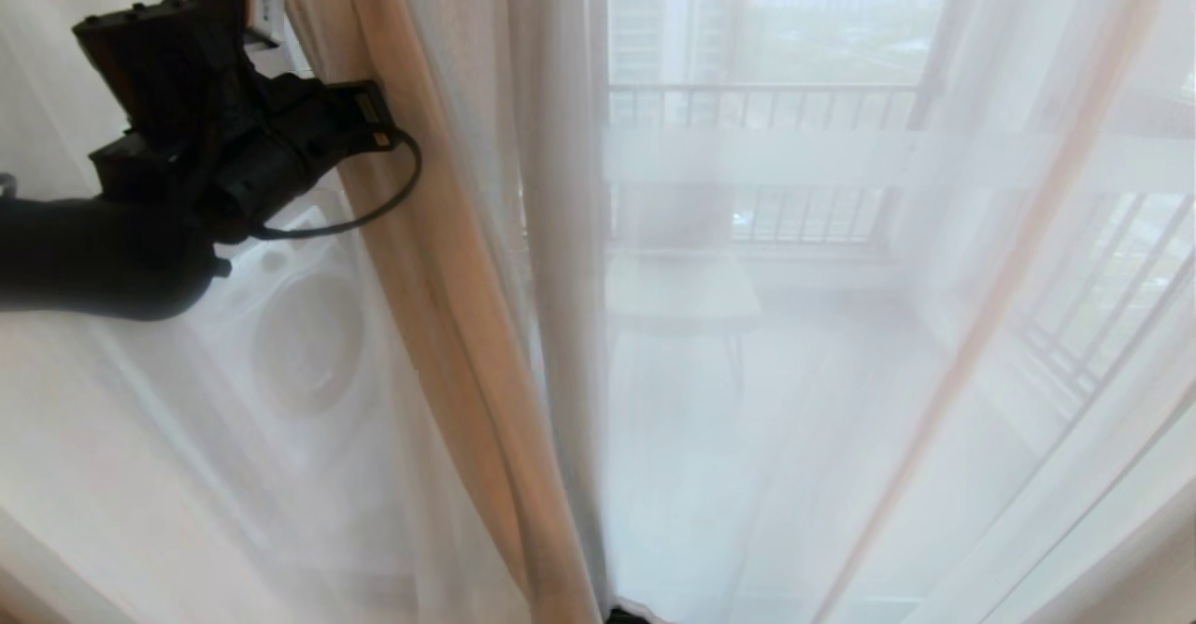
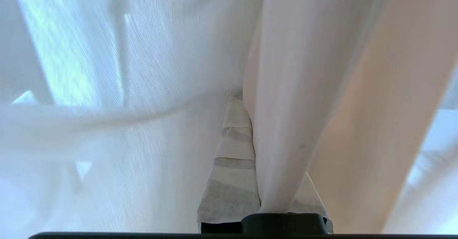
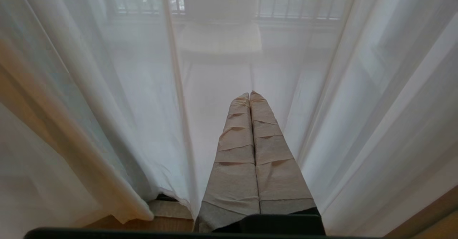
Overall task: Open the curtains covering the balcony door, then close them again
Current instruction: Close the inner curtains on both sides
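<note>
- Head view: the left gripper (image 1: pixel 360 115) is raised at the upper left, its tips buried in a fold of the beige drape (image 1: pixel 448 260). It grips high on the cloth, probably so that a sideways pull carries the whole hanging length and not only its foot.
- The drape hangs as one bunched band slanting down to the floor, with the sheers (image 1: pixel 841 325) on both sides of it. Through them show the balcony railing (image 1: pixel 766 92) and, at the left behind the arm, a washing machine (image 1: pixel 299 334). The sheers cover the glass all the way across, so the door counts as covered.
- Left wrist view: the padded fingers (image 2: pixel 232 160) are pressed together on a pleat of the drape (image 2: pixel 282 124); the fold rises straight out from between them. One finger is largely hidden behind the cloth. Sheer fabric (image 2: pixel 125 71) drapes across beside the hold.
- Right wrist view: the right gripper (image 3: pixel 252 153) has its wrapped fingers (image 3: pixel 236 160) pressed flat together with nothing between them. It points at the gap between the panels of sheers (image 3: pixel 107 88), touching neither, and looks parked so as to stay clear of the working arm.
</note>
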